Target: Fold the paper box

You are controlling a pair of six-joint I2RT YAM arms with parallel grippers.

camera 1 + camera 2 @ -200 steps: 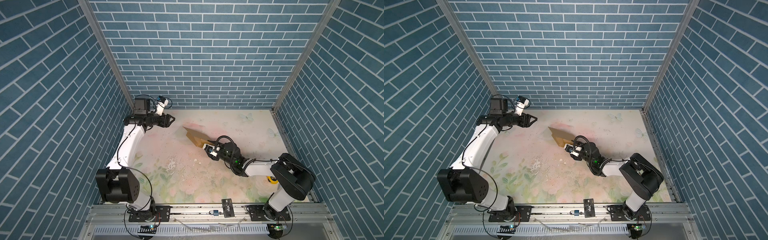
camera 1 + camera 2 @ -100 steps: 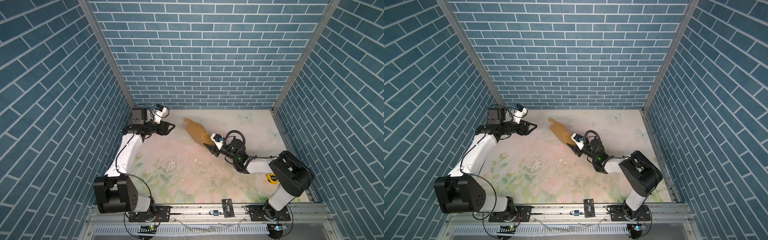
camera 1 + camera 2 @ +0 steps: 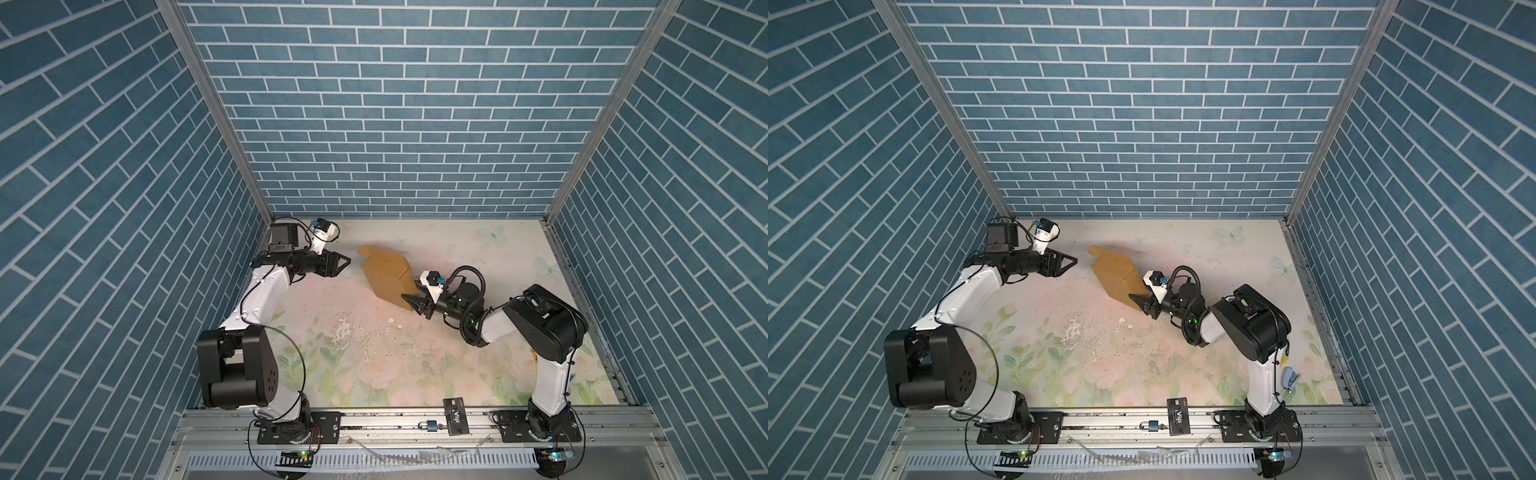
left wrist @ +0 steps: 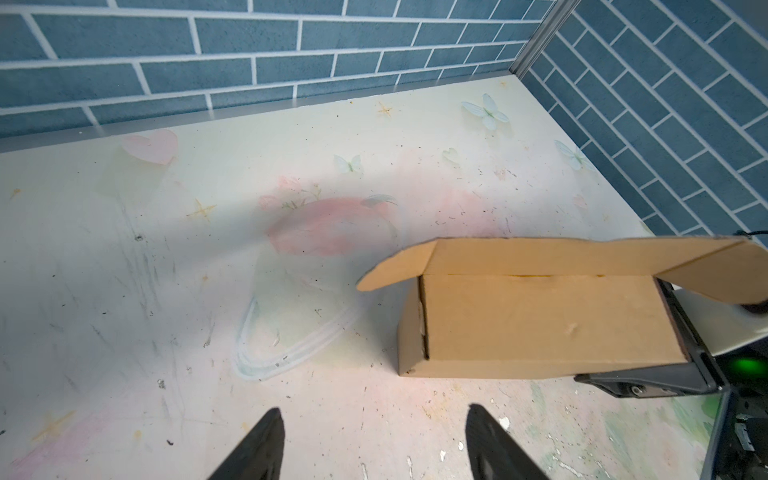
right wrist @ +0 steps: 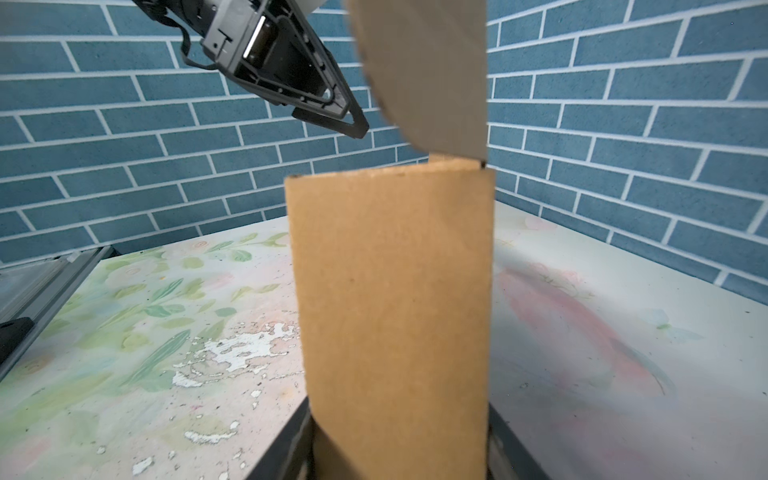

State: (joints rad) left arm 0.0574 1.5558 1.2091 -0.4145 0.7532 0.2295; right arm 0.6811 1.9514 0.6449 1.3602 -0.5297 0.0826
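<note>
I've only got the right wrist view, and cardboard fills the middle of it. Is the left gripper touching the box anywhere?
Observer: No. In both top views the left gripper points at the paper box with a clear gap between them.
Operator: Okay. I see a rounded tab past the far end. Is the lid tucked in?
Observer: No. The left wrist view shows the long lid flap standing up from the box's long edge, untucked.
</note>
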